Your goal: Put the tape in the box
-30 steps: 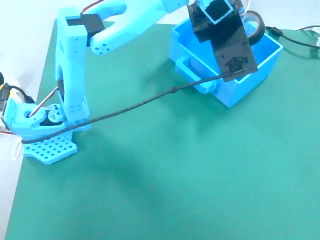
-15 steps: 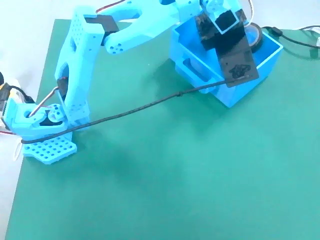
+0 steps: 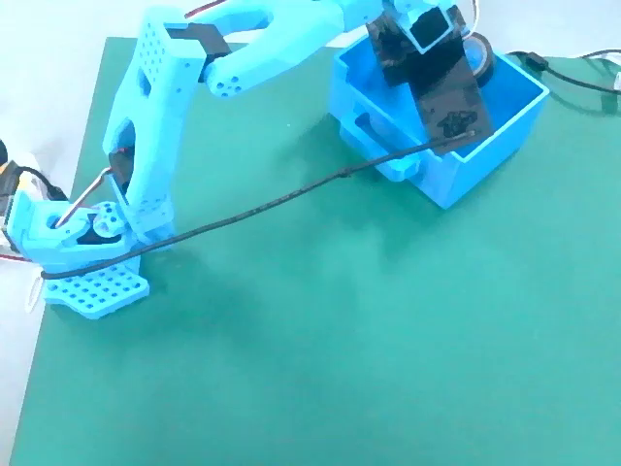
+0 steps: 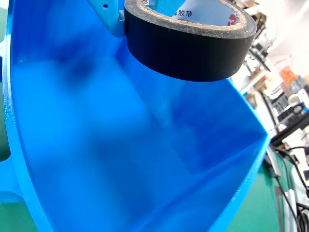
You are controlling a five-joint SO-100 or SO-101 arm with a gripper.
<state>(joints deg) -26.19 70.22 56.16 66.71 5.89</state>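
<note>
While the gripper (image 4: 159,9) stays clamped on the black tape roll (image 4: 190,46), it hangs over the blue bin (image 4: 96,159).

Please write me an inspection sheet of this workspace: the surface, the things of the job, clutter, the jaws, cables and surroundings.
Surface: green mat on a white table.
Job's things: black tape roll held above the open blue bin; bin interior looks empty in the wrist view.
Clutter: nothing seen.
Gripper: gripper over the bin, its jaws mostly hidden, apparently shut on the tape.
Cables: black cable runs from the arm base to the wrist camera block; another lies at the far right edge.
Surroundings: blurred shelves behind the bin in the wrist view.
</note>
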